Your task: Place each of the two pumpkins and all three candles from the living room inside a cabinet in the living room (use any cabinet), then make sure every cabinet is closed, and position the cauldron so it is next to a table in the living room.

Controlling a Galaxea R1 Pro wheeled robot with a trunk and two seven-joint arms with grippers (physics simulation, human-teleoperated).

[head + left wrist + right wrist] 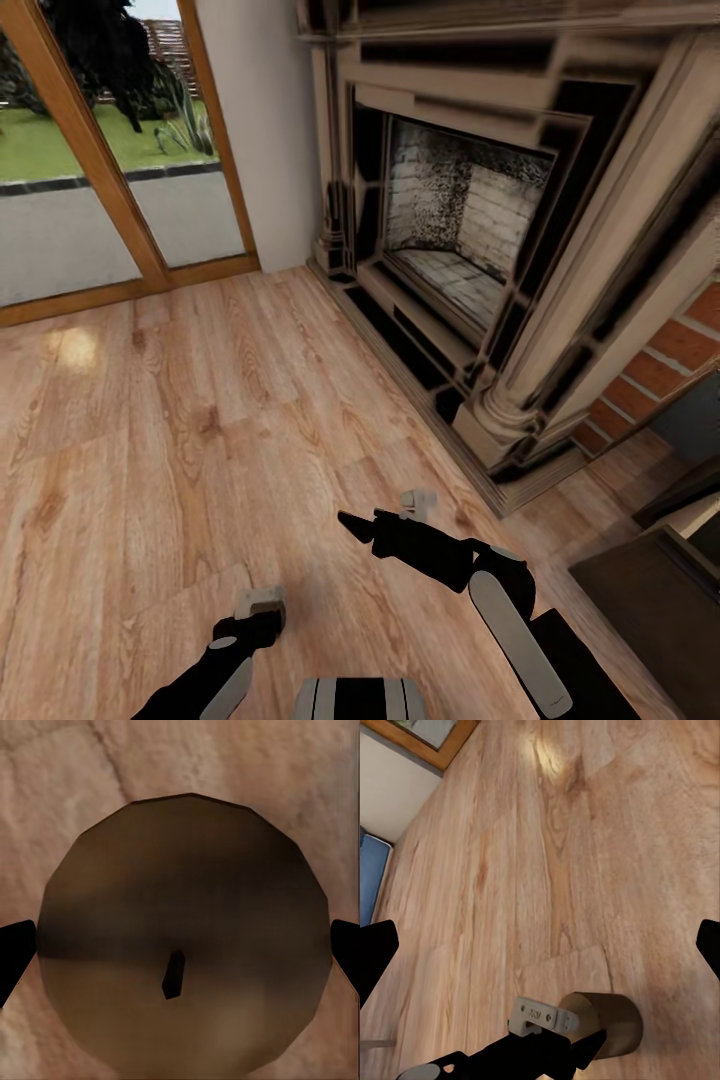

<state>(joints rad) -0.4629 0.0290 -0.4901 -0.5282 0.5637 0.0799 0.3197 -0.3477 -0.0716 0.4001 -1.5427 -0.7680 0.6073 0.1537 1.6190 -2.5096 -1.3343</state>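
A round tan candle (187, 930) with a short black wick sits squarely between the fingertips of my left gripper (180, 952), which press on its two sides. The right wrist view shows this candle (613, 1021) as a squat cylinder just above the wooden floor, under the left gripper (547, 1020). In the head view the left gripper (262, 603) hangs low over the floor at the bottom left and covers the candle. My right gripper (355, 525) points left over the floor a little further ahead; its fingertips stand wide apart with nothing between them (540, 952).
A large stone fireplace (460, 220) with a raised hearth fills the right side ahead. Wood-framed glass doors (100, 150) stand at the far left. A low dark-brown flat-topped unit (640, 600), likely the cabinet, shows at the bottom right. Open wooden floor (200, 400) lies between.
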